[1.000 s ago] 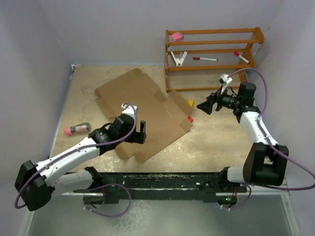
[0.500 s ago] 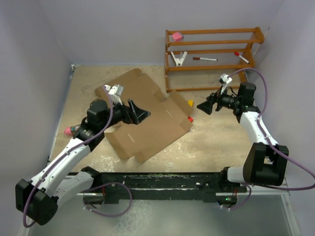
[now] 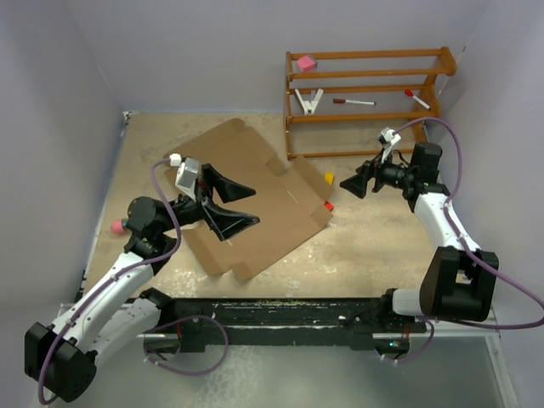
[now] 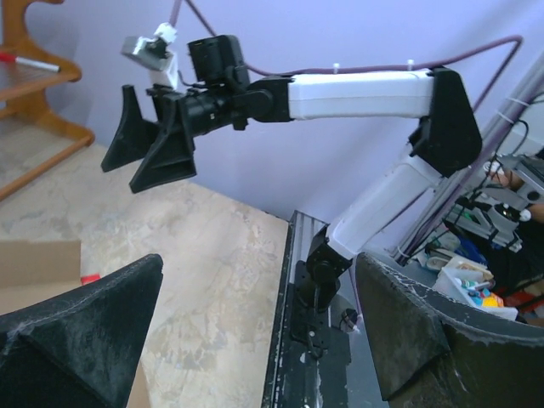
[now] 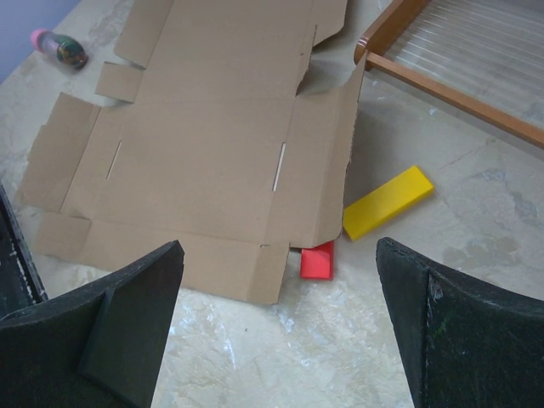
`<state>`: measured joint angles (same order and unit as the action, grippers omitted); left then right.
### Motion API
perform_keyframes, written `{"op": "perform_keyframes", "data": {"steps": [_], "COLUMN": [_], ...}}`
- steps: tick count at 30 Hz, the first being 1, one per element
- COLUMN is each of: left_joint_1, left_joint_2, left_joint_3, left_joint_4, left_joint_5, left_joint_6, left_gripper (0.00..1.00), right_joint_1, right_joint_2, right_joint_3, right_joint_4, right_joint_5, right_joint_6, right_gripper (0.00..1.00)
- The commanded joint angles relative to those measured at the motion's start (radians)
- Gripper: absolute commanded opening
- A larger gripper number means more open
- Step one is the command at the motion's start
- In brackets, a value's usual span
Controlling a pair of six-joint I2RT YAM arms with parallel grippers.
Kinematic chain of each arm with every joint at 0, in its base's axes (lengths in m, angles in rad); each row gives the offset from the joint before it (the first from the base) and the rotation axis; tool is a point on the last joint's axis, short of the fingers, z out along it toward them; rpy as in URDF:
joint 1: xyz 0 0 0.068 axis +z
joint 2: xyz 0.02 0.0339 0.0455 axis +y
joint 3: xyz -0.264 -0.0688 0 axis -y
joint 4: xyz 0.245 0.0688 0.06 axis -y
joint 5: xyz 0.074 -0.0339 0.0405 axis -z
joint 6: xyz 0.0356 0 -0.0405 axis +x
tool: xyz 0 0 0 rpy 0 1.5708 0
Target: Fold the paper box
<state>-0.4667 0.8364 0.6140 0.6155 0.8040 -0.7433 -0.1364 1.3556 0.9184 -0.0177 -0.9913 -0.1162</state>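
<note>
Fingers wide apart and empty, my left gripper (image 3: pixel 245 204) hovers over the near-left part of the box (image 3: pixel 276 200), which lies flat and unfolded on the table (image 3: pixel 374 246). My right gripper (image 3: pixel 350 185), likewise spread, hangs just off its right edge, near a yellow block (image 5: pixel 388 202). I judge folding not yet begun; the next move calls for getting under a flap and lifting it along its crease.

The beige worktop (image 3: pixel 374 238) carries the flat, unfolded paper box (image 3: pixel 280 200) left of centre. A yellow block (image 3: pixel 329 178) and a red block (image 3: pixel 328 206) lie at the box's right edge — a pink-capped bottle (image 3: pixel 119 226) by the worktop's left edge, a wooden rack (image 3: pixel 374 54) in its far right corner.
</note>
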Motion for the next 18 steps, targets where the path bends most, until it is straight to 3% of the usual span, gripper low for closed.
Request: {"op": "perform_keyframes", "data": {"steps": [1,6,9,11,15,18], "left_joint_1": [0.005,0.005,0.005,0.005,0.005,0.006], "left_joint_2": [0.001,0.008,0.001,-0.011,0.009,0.061], "left_joint_3": [-0.011,-0.007,-0.009,0.0,0.069,0.12], "left_joint_4": [0.201,0.231,0.167,0.044,-0.329,-0.505], "left_joint_5": [0.088,0.113,0.104,0.06,-0.215,-0.37], "left_joint_6": [-0.028,-0.027,0.017,0.092,0.251,0.275], "left_gripper": [0.98,0.98,0.98,0.98,0.98,0.98], "right_joint_1": [0.006,0.006,0.006,0.007,0.043,0.095], "right_joint_2": [-0.021,-0.026,-0.024,-0.021,0.011,0.056], "right_joint_3": [0.045,0.046,0.049,0.068,0.164,0.209], "right_joint_4": [0.002,0.002,0.0,-0.018,-0.115,-0.098], "right_joint_5": [-0.052,-0.055,-0.041,0.004,0.119,0.203], "right_joint_6": [-0.018,-0.028,-0.04,-0.069,-0.153,-0.142], "right_gripper": [1.0,1.0,1.0,1.0,1.0,1.0]}}
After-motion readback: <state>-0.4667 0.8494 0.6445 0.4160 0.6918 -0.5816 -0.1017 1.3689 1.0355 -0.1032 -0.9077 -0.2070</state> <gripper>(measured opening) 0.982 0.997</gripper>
